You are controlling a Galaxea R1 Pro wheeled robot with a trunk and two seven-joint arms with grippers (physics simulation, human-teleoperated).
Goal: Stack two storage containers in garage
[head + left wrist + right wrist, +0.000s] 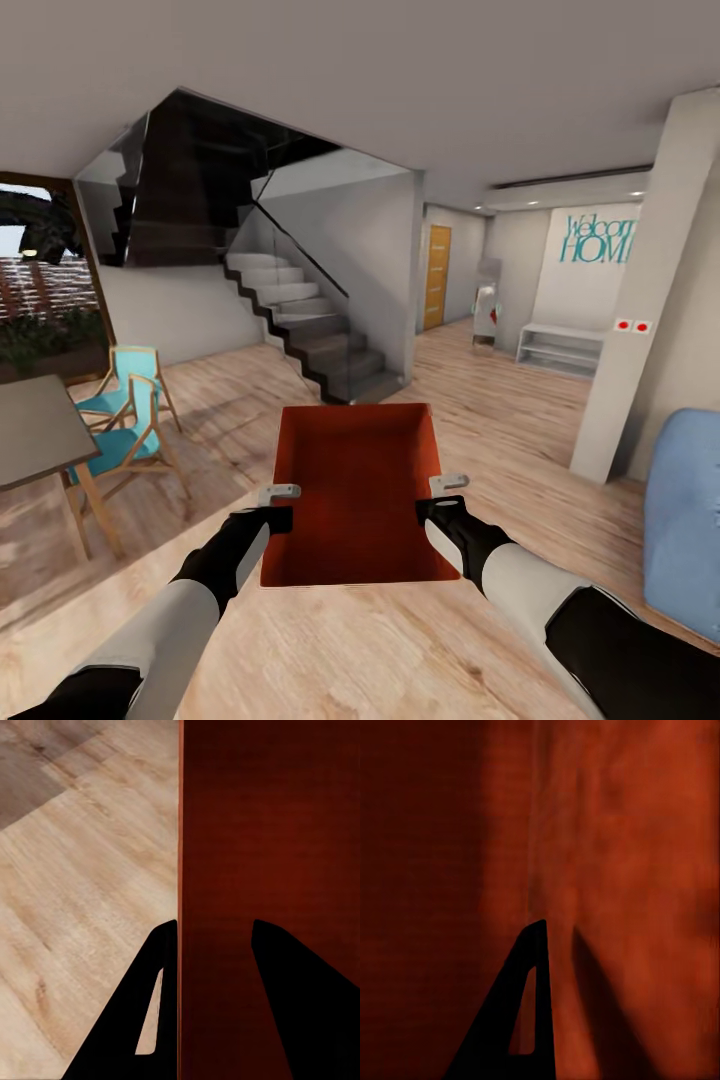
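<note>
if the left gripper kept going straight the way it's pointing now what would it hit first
Probably the light wood-plank floor. The left gripper straddles the side wall of the orange-red storage container, one finger outside, one inside, so the inner finger would likely meet the bin's bottom first. Depth is unclear.

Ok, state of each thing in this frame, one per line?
Bin: upright, empty, carried above the wood floor.
Left hand: shut on the bin's left wall.
Right hand: shut on its right wall.
Orange door: closed.
</note>
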